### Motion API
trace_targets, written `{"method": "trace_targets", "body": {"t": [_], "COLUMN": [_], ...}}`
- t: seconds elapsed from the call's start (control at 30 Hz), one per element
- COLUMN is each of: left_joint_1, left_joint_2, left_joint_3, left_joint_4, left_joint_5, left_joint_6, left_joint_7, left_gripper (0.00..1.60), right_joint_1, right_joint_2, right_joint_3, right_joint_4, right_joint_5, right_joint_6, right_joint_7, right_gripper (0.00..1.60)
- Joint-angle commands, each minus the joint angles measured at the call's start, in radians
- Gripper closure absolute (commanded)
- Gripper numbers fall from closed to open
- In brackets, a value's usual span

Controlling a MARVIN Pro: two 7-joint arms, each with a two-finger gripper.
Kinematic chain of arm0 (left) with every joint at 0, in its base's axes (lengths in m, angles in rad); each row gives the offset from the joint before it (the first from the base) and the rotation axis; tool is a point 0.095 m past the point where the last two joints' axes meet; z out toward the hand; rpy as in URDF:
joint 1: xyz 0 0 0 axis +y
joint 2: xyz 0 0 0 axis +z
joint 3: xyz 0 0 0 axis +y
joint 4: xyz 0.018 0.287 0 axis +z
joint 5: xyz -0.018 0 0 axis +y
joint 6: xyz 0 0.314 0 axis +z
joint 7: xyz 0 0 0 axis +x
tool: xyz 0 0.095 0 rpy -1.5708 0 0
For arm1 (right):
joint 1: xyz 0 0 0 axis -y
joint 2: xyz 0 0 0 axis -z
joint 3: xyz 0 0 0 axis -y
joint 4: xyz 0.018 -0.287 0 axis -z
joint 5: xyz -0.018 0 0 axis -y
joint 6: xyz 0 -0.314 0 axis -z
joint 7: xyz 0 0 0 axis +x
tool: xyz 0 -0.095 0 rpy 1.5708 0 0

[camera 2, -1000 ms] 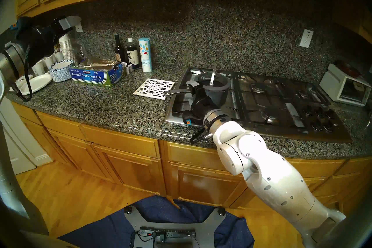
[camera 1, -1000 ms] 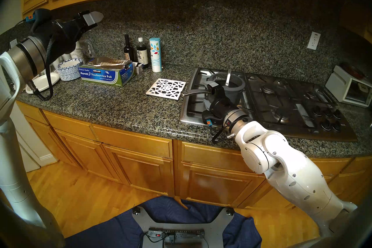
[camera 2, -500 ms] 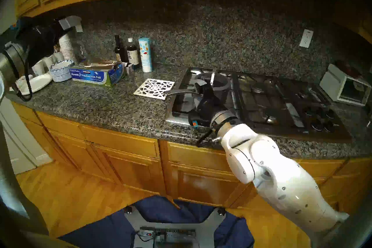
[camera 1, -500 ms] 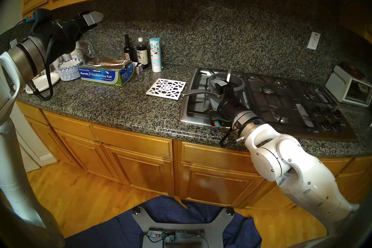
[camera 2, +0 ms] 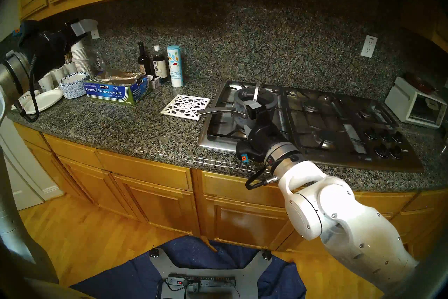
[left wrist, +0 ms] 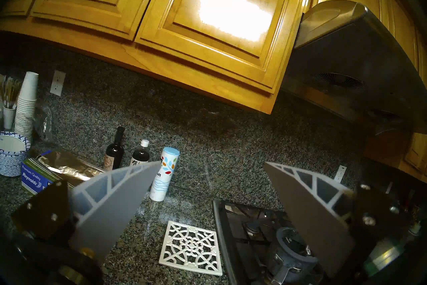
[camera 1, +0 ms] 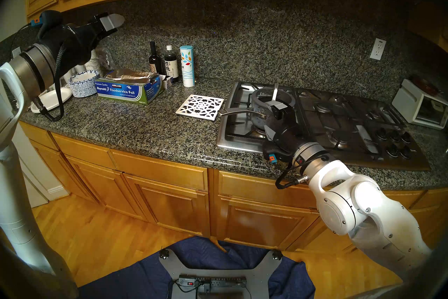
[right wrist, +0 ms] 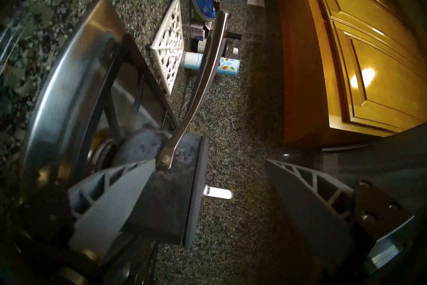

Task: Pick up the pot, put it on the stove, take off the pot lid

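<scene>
The pot [camera 1: 257,116], dark blue-grey, stands on the front-left burner of the stove [camera 1: 339,121], its silver handle [camera 1: 234,111] pointing left over the counter. The pot lid [camera 1: 288,102] sits on it, loop handle [camera 1: 275,92] upright. My right gripper [camera 1: 266,115] is open and empty at the pot's front right side, one finger high by the lid rim, one low by the pot's base. In the right wrist view, which is turned on its side, the pot [right wrist: 166,196] and lid [right wrist: 196,185] lie between the fingers, nearer the left one. My left gripper [camera 1: 114,20] is open and empty, raised far left.
A white lattice trivet [camera 1: 200,106] lies just left of the stove. A foil box [camera 1: 128,91], two bottles [camera 1: 162,63], a salt canister [camera 1: 187,65] and paper plates [camera 1: 51,99] stand farther left. A white toaster oven [camera 1: 419,106] is at far right. Black knobs [camera 1: 395,143] are at the stove's front right.
My right gripper has moved right and back from the base of the pot handle to the pot's front right side. The pot, lid and left arm have not moved.
</scene>
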Motion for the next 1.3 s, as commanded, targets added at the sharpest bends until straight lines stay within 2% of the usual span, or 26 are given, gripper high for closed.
{"method": "trace_targets", "body": {"t": [0.0,0.93,1.0,1.27], "left_joint_1": [-0.022,-0.024,-0.054,-0.143], "left_joint_2": [0.001,0.007,0.027,0.104], "left_joint_3": [-0.004,0.001,0.021,0.098], "left_joint_4": [-0.006,-0.003,0.021,0.105], "left_joint_5": [0.002,0.002,-0.046,-0.150], "left_joint_6": [-0.017,-0.013,0.002,0.002], "left_joint_7": [-0.003,-0.009,-0.002,0.022], "left_gripper": [0.00,0.00,0.00,0.00], "right_joint_1": [-0.050,-0.067,-0.067,-0.065], "right_joint_2": [0.022,0.018,0.018,0.018], "right_joint_3": [0.048,0.063,0.063,0.062], "right_joint_4": [-0.051,-0.051,-0.051,-0.051], "right_joint_5": [0.000,0.000,0.000,-0.001], "right_joint_6": [0.022,0.015,0.015,0.015], "right_joint_7": [-0.023,-0.026,-0.025,-0.023], "right_gripper": [0.00,0.00,0.00,0.00]}}
